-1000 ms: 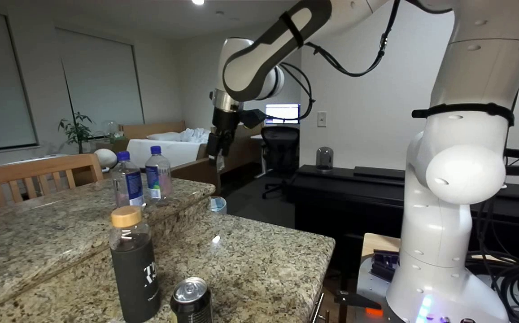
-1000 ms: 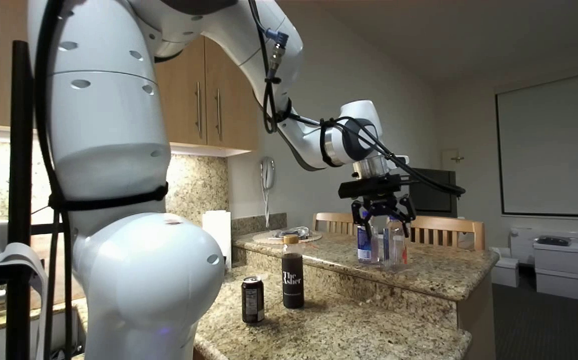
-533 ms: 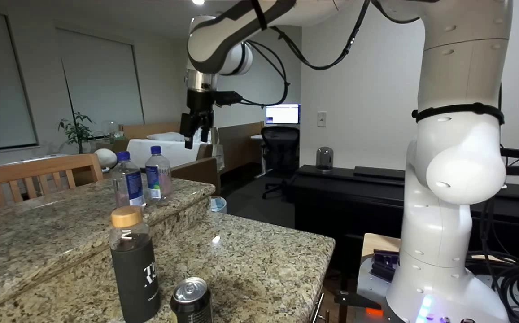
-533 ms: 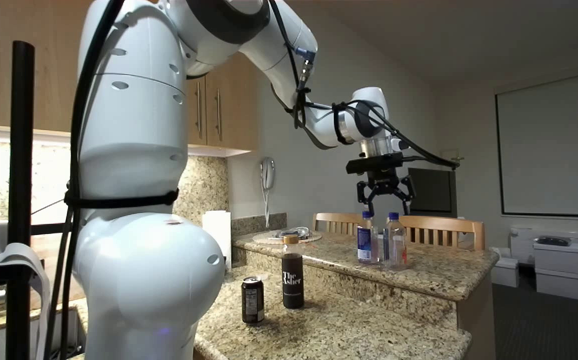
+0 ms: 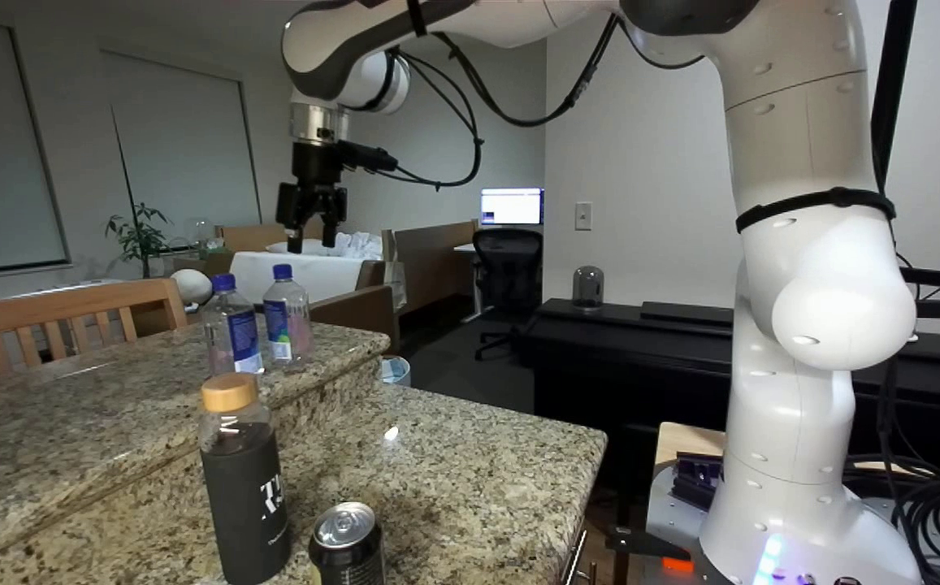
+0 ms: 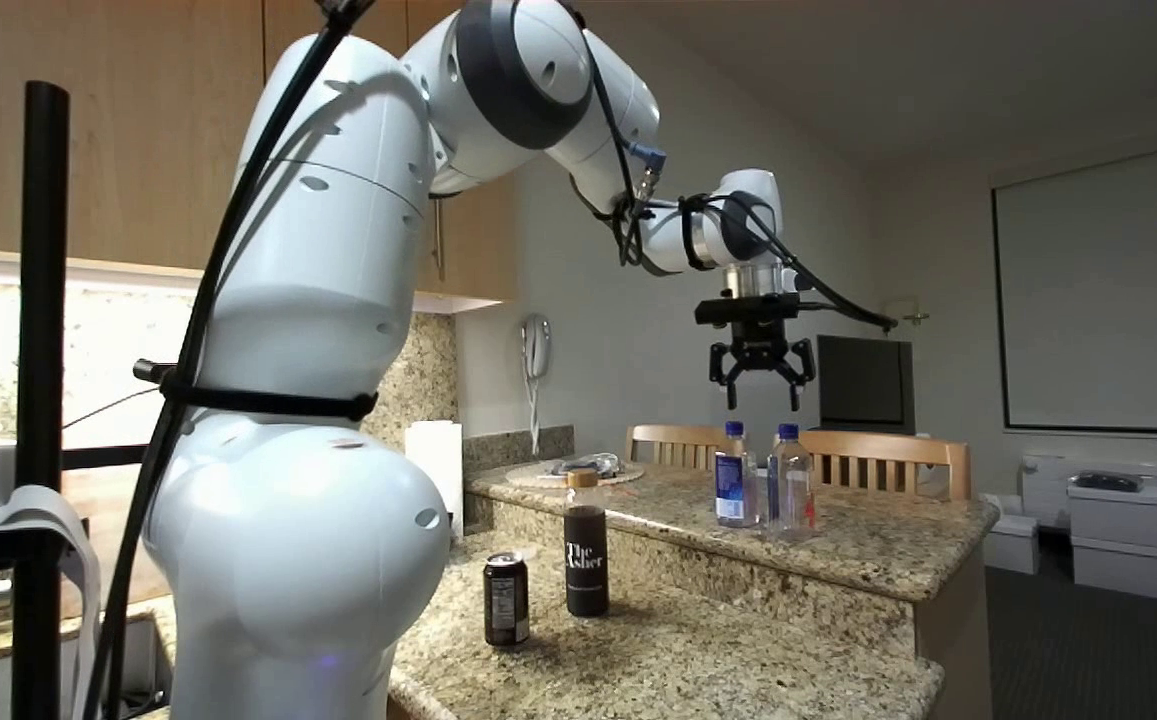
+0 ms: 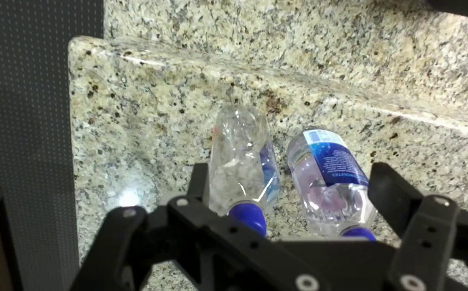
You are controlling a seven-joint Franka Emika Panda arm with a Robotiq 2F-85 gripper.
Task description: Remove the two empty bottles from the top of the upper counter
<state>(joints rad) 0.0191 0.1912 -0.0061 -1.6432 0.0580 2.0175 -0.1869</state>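
Two clear bottles with blue caps and blue labels stand upright side by side on the upper counter (image 5: 112, 398). The bottle nearer the counter's end (image 5: 287, 317) also shows in the wrist view (image 7: 242, 169) and in an exterior view (image 6: 791, 490). The other bottle (image 5: 230, 333) also shows in the wrist view (image 7: 331, 169) and in an exterior view (image 6: 735, 485). My gripper (image 6: 763, 398) points down, open and empty, above the level of the caps and apart from them. In the wrist view both bottles appear between the fingers (image 7: 389, 190); the gripper body partly covers their caps.
A dark flask with a tan cap (image 5: 246, 496) and a black can (image 6: 506, 600) stand on the lower counter (image 5: 453, 479). Wooden chairs (image 6: 888, 460) stand behind the upper counter. A round mat with items (image 6: 578, 470) lies at its far end.
My gripper has moved up and toward the upper counter, from in front of the bottles in an exterior view to above the level of their caps. It stays open. The bottles have not moved.
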